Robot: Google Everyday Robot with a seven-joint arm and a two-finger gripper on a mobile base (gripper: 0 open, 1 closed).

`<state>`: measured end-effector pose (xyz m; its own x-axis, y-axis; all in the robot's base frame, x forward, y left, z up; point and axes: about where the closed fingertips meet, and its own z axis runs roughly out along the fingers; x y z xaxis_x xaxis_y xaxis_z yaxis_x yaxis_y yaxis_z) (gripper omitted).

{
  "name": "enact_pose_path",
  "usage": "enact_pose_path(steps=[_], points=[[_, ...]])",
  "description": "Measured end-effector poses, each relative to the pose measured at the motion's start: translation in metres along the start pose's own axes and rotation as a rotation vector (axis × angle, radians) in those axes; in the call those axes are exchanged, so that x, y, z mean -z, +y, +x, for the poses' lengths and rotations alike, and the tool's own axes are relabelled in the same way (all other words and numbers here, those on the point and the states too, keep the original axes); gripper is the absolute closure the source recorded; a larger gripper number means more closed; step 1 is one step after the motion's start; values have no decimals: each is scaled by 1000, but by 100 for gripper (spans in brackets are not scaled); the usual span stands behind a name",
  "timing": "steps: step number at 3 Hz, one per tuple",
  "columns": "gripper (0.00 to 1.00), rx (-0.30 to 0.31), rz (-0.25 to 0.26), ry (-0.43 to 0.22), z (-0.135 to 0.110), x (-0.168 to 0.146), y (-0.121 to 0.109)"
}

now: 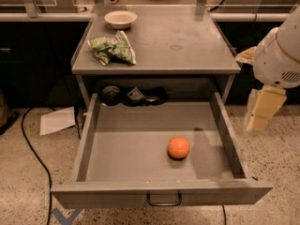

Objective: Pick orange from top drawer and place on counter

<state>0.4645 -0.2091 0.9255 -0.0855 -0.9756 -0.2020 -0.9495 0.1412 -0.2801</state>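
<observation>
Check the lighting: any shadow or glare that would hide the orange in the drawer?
Camera view: warm, dim light; the orange is well lit, soft shadow beneath it; the top drawer is shaded at its right side and back; mild sheen on the counter; the gripper hangs right of the drawer.

Top drawer (126, 149) open from above; orange (178, 147) alone mid-floor, dark clutter (133, 96) at back. Counter (183, 41): bag (112, 50), bowl (120, 18) left. Gripper (260, 111) outside drawer's right wall.
</observation>
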Motion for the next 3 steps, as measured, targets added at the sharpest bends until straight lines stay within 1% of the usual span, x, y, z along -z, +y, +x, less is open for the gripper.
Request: enact_pose_path(steps=[1, 2, 3], points=[[0, 32, -8, 3, 2, -27, -1], [0, 14, -19, 21, -3, -76, 3], [0, 14, -19, 21, -3, -76, 3]])
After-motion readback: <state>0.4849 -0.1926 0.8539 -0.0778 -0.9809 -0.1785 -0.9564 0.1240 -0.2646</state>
